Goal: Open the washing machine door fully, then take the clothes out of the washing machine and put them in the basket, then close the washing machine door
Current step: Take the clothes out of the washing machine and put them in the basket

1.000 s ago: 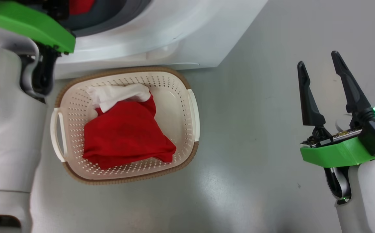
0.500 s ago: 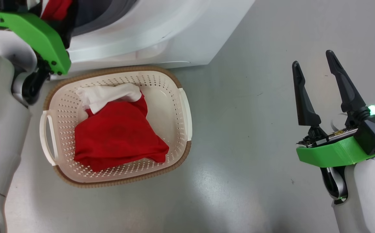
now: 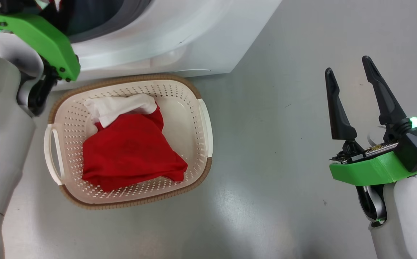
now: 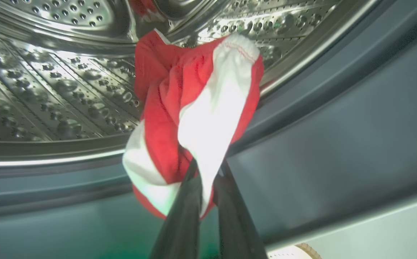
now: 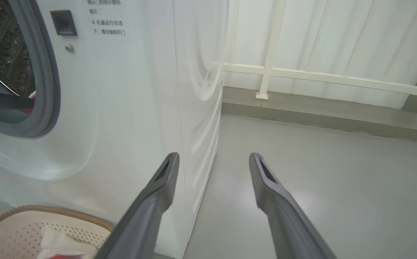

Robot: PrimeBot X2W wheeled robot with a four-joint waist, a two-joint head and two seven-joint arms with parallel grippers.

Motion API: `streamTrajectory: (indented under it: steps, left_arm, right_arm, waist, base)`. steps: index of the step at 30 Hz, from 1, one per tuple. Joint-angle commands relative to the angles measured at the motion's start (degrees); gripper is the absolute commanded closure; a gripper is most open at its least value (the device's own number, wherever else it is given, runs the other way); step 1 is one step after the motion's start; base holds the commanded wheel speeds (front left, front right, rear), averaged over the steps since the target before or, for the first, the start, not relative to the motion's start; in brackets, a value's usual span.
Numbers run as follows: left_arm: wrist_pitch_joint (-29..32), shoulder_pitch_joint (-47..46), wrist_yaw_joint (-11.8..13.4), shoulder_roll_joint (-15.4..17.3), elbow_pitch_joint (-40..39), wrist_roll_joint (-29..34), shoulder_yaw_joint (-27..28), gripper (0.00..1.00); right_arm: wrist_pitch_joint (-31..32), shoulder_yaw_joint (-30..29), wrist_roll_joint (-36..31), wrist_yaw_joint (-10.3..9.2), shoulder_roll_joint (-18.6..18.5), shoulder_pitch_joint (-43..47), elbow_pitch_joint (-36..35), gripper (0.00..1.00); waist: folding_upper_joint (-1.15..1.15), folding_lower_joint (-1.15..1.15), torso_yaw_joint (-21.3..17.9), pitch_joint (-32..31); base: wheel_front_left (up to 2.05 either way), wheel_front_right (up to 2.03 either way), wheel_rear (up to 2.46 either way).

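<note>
The left gripper (image 4: 208,169), dark fingers (image 4: 183,216) pinched shut on a fold of a bright red, white-striped garment (image 4: 197,108), holds it at the mouth of the perforated steel drum (image 4: 50,82), over the grey rubber gasket (image 4: 302,118). If the trailing cloth snags on that lip (the bite looks thin), it could slip free short of the cream-white perforated plastic basket (image 3: 190,108) on the floor (image 3: 284,162) below; the right gripper (image 3: 349,66) hangs wide, empty.

The perforated steel drum (image 4: 50,90) shines like polished metal, the red-and-white garment (image 4: 197,108) is soft matt cloth, the cream perforated basket (image 3: 183,108) is smooth plastic with a brown woven-look rim, and the white washing machine casing (image 5: 129,90) looks glossy.
</note>
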Motion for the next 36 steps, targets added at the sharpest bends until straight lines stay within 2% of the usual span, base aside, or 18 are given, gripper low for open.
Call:
streamTrajectory:
  steps: [1,5,10,15,22,26,36]
  left_arm:
    - [-3.5,-1.95,0.06,3.29,0.08,1.05,0.79,1.0]
    - [-10.25,-2.64,2.45,2.74,2.21,2.44,1.12,1.0]
    - [-14.0,-2.22,1.96,1.74,3.09,1.46,2.86,1.0]
    - [-14.85,-0.52,2.0,1.58,1.08,1.06,5.65,1.0]
    - [-14.92,9.58,3.61,1.82,-10.76,3.49,16.89,1.0]
    - [-14.93,16.8,2.5,-0.12,-16.72,4.52,22.83,1.0]
    - [-14.93,29.54,0.66,-4.09,-27.62,11.13,31.17,1.0]
  right_arm:
    - [-0.36,1.05,0.36,0.36,0.07,0.42,-1.15,0.0]
    - [-0.36,1.05,0.4,0.36,0.07,0.59,-0.86,0.0]
    - [-0.36,1.01,0.4,0.36,0.07,0.55,-0.35,0.0]
    - [-0.36,0.97,0.24,0.36,0.07,0.65,-0.05,0.0]
    - [-0.36,1.27,-0.8,0.36,0.07,0.9,0.42,0.0]
    - [-0.36,1.25,-0.96,0.36,0.07,1.59,1.02,0.0]
    - [-0.36,2.06,-0.78,0.36,0.07,2.65,2.23,0.0]
  waist:
    - [0.0,0.0,0.17,-0.2]
    - [0.0,0.0,0.52,-0.62]
    - [0.0,0.0,1.18,-1.28]
    - [0.0,0.0,1.94,-1.96]
    - [0.0,0.0,2.38,-4.54]
    - [0.0,0.0,2.59,-6.61]
    - [0.0,0.0,3.61,-11.92]
  base:
    - [0.0,0.0,0.0]
    - [0.0,0.0,0.0]
    - [0.0,0.0,0.0]
    - [0.0,0.0,0.0]
    - [0.0,0.0,0.0]
    - [0.0,0.0,0.0]
    - [0.0,0.0,0.0]
